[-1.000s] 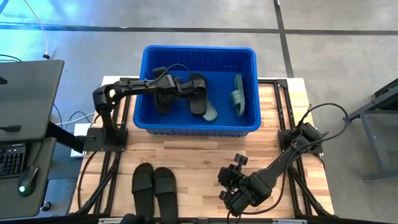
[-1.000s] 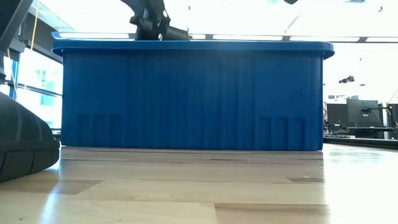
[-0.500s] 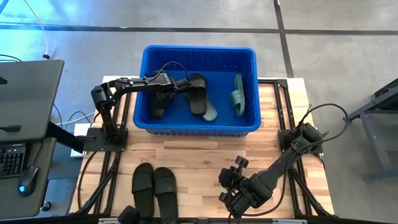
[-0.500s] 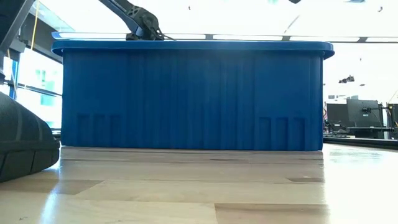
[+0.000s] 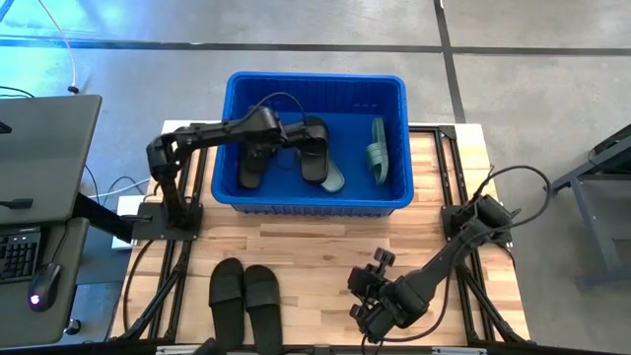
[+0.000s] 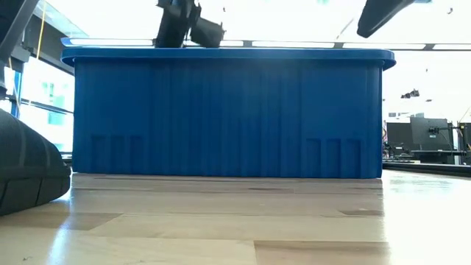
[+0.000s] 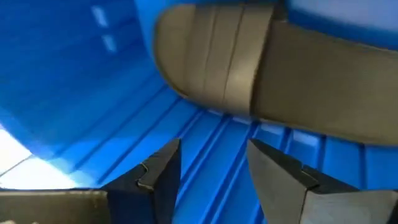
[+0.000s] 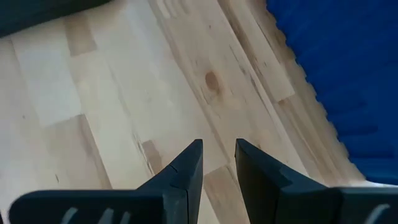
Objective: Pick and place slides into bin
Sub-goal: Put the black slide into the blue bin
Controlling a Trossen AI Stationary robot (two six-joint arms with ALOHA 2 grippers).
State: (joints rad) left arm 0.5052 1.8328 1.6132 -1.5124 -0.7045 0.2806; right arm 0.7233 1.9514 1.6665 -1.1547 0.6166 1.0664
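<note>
Lifting clear of the bin [image 5: 230,138] again: left gripper [image 5: 279,132] rising above the rim since half a second ago, after dipping inside. Hovering now over the bin's left half, fingers [image 7: 163,171] parted and holding nothing, a black slide [image 7: 273,81] lying just beyond them. Resting inside the bin: two black slides [image 5: 314,148] and two green slides [image 5: 377,148]. Waiting near the bin's front on the table [image 5: 325,251]: the last black pair [image 5: 245,296]. Idling beside that pair: right gripper [image 5: 367,306], fingers slightly apart, empty. Probably finishing a drop; next, reaching back for that pair.
</note>
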